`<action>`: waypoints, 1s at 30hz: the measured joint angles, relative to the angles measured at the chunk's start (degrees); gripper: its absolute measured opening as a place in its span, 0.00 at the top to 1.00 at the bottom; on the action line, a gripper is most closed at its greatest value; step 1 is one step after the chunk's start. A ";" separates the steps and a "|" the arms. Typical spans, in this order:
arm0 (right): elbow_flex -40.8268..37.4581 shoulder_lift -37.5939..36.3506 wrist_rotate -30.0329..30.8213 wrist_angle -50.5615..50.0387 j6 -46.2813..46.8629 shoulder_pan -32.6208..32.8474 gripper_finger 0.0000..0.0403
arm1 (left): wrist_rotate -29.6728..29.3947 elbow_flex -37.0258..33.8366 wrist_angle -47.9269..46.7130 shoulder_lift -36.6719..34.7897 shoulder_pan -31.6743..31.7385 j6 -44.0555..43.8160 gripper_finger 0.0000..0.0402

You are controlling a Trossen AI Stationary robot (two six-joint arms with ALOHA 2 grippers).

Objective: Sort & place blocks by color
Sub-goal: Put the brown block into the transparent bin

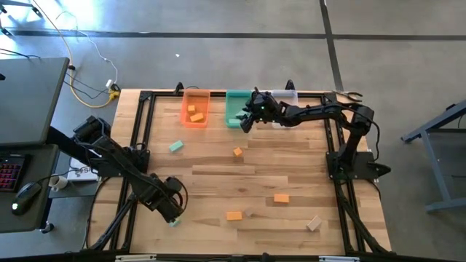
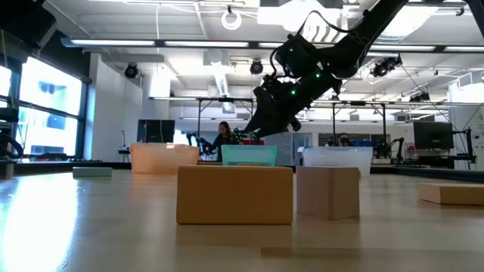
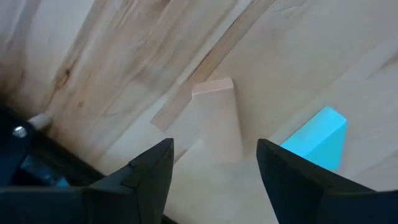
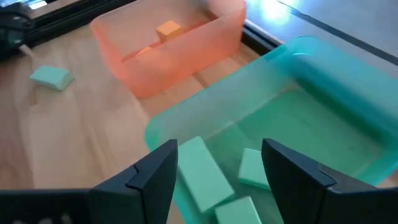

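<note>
My right gripper [image 1: 246,121] hangs open over the near end of the green bin [image 1: 237,109], nothing between its fingers [image 4: 214,180]. Three teal blocks [image 4: 202,169] lie on the bin floor below it. The orange bin [image 4: 174,43] beside it holds orange blocks [image 4: 168,28]. My left gripper [image 1: 172,211] points down near the table's near left corner, open [image 3: 214,165]. A pale wood block [image 3: 214,121] lies flat on the table in line with its gap, and a teal block [image 3: 317,137] lies just beside one finger. Neither finger touches them.
A clear bin [image 1: 284,98] stands to the right of the green one. Loose on the table are a teal block [image 1: 175,146], orange blocks [image 1: 237,151] [image 1: 281,197] [image 1: 234,215] and a wood block [image 1: 314,223]. A black frame [image 1: 142,131] borders the table.
</note>
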 joint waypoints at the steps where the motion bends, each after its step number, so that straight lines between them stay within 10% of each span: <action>1: 0.00 0.00 -0.01 0.02 -0.02 0.34 0.45 | 0.08 -0.88 1.24 0.00 -0.19 -0.18 0.46; 23: 0.00 -2.50 0.30 -0.06 -1.65 2.95 0.45 | 4.02 -14.80 21.37 0.02 -1.13 -2.29 0.47; 30: 0.00 -9.16 -1.84 -3.08 -1.68 4.01 0.45 | 4.28 -16.99 21.43 -0.15 -1.09 -1.17 0.62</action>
